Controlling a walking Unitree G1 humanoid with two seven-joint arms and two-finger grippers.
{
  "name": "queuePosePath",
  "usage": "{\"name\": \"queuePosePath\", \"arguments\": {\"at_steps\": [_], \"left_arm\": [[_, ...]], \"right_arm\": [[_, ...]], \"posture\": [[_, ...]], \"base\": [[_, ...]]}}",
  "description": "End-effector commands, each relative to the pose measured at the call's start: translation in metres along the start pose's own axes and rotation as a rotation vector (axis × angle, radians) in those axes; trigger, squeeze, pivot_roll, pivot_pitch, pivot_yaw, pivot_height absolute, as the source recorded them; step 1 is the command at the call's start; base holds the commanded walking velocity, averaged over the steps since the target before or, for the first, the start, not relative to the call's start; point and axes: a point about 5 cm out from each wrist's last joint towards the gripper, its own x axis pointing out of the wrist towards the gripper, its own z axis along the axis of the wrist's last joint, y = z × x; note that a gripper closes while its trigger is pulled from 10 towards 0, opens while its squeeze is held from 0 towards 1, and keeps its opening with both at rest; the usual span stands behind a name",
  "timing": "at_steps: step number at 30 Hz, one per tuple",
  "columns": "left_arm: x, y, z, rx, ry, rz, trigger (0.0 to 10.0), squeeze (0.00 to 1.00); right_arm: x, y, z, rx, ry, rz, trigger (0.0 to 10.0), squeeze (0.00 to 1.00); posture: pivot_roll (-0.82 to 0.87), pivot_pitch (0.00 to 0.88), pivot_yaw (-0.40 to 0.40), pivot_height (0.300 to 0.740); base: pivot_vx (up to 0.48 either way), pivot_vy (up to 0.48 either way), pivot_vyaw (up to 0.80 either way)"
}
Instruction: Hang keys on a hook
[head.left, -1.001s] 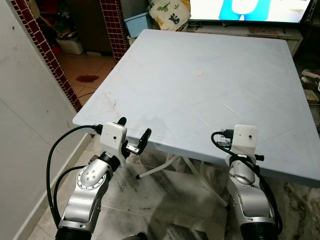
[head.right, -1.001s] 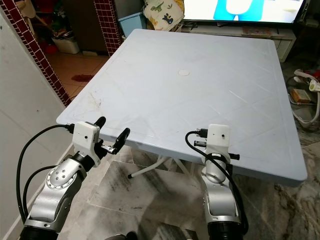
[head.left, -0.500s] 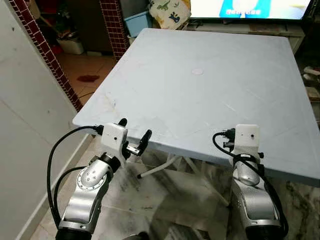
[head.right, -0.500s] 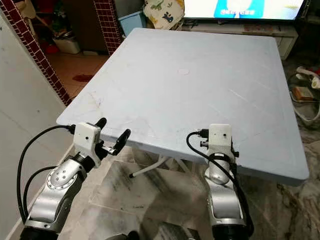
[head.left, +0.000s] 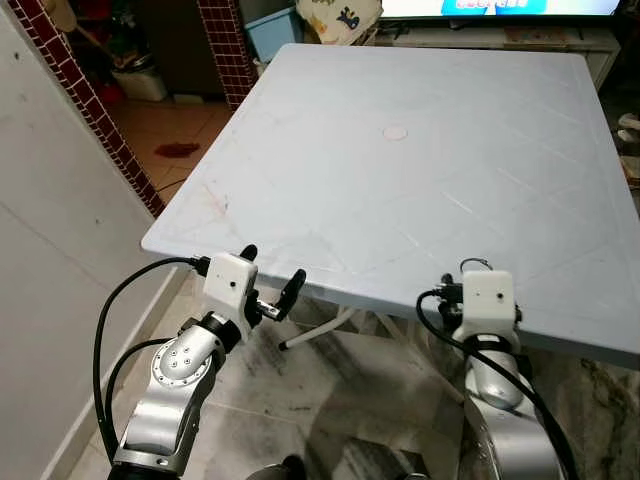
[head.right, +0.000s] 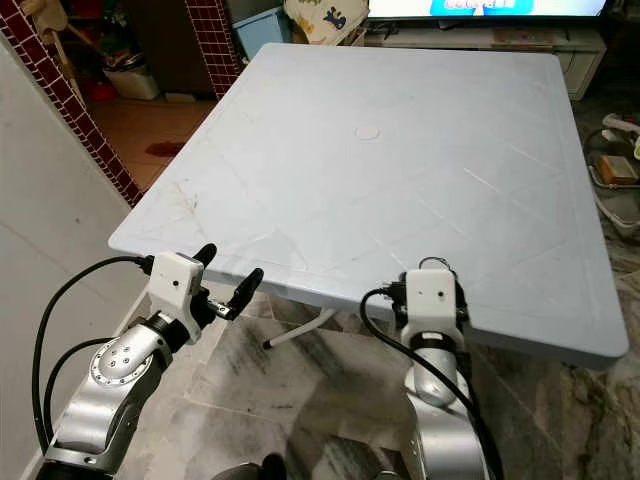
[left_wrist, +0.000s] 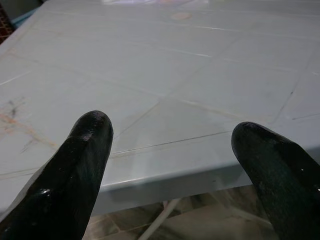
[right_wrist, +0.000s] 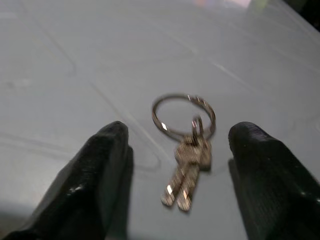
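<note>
Both arms have sunk toward the near edge of the table (head.left: 420, 190) as the head camera tipped down. Right claw (right_wrist: 175, 150) stands wide, straddling the keys (right_wrist: 187, 150) lying flat on that near edge. Lower squarely, pinch the ring, then lift. Left claw (head.left: 272, 278) hovers wide, empty.

the keys (right_wrist: 187, 150) are blurred in the right wrist view, and mostly hidden behind the right wrist in both eye views.
</note>
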Motion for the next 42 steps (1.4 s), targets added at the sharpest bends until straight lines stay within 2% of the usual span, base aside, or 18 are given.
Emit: {"name": "queuePosePath", "arguments": {"at_steps": [1, 7, 15, 16, 17, 23, 24, 25, 26, 27, 42], "left_arm": [[-0.001, 0.002, 0.003, 0.012, 0.002, -0.002, 10.0, 0.00], [0.000, 0.000, 0.002, 0.008, 0.002, -0.008, 10.0, 0.00], [0.000, 0.002, 0.002, 0.010, -0.001, -0.001, 10.0, 0.00], [0.000, 0.002, 0.002, 0.011, -0.001, 0.001, 10.0, 0.00], [0.000, 0.003, 0.002, 0.012, -0.001, 0.003, 10.0, 0.00], [-0.002, 0.004, 0.004, 0.017, -0.003, 0.009, 10.0, 0.00], [-0.002, 0.005, 0.004, 0.018, -0.003, 0.010, 10.0, 0.00], [-0.002, 0.005, 0.004, 0.018, -0.003, 0.010, 10.0, 0.00], [-0.002, 0.005, 0.004, 0.018, -0.003, 0.011, 10.0, 0.00], [-0.003, 0.005, 0.004, 0.020, -0.002, 0.012, 10.0, 0.00], [-0.003, 0.002, 0.004, 0.016, 0.002, 0.004, 10.0, 0.00]], "right_arm": [[-0.003, 0.000, 0.002, 0.000, 0.006, -0.008, 10.0, 1.00], [0.000, -0.001, 0.002, 0.005, 0.020, -0.015, 10.0, 1.00], [0.015, -0.002, -0.002, 0.000, 0.026, -0.018, 10.0, 1.00], [0.017, -0.002, -0.002, 0.004, 0.027, -0.017, 10.0, 0.90], [0.019, 0.000, -0.002, 0.010, 0.027, -0.013, 10.0, 0.01], [0.024, 0.004, -0.004, 0.053, 0.054, -0.021, 10.0, 0.00], [0.024, 0.005, -0.005, 0.060, 0.055, -0.021, 5.8, 0.00], [0.024, 0.005, -0.005, 0.060, 0.055, -0.021, 5.8, 0.00], [0.024, 0.006, -0.005, 0.067, 0.055, -0.017, 4.3, 0.00], [0.024, 0.007, -0.004, 0.078, 0.051, -0.020, 0.0, 0.00], [0.024, 0.008, 0.010, 0.126, 0.036, -0.046, 0.0, 0.00]], "posture": [[-0.13, 0.167, 0.139, 0.740], [-0.13, 0.161, 0.135, 0.740], [-0.11, 0.152, 0.130, 0.740], [-0.11, 0.150, 0.130, 0.740], [-0.11, 0.151, 0.131, 0.740], [-0.09, 0.151, 0.134, 0.740], [-0.09, 0.151, 0.135, 0.740], [-0.09, 0.151, 0.135, 0.740], [-0.09, 0.151, 0.137, 0.740], [-0.09, 0.153, 0.139, 0.740], [-0.09, 0.161, 0.138, 0.740]], "base": [[0.000, 0.000, 0.00], [0.000, 0.000, 0.00], [0.000, 0.000, 0.00], [0.000, 0.000, 0.00], [0.000, 0.000, 0.00], [0.000, 0.000, 0.00], [0.000, 0.000, 0.00], [0.000, 0.000, 0.00], [0.000, 0.000, 0.00], [0.000, 0.000, 0.00], [0.000, 0.000, 0.00]]}}
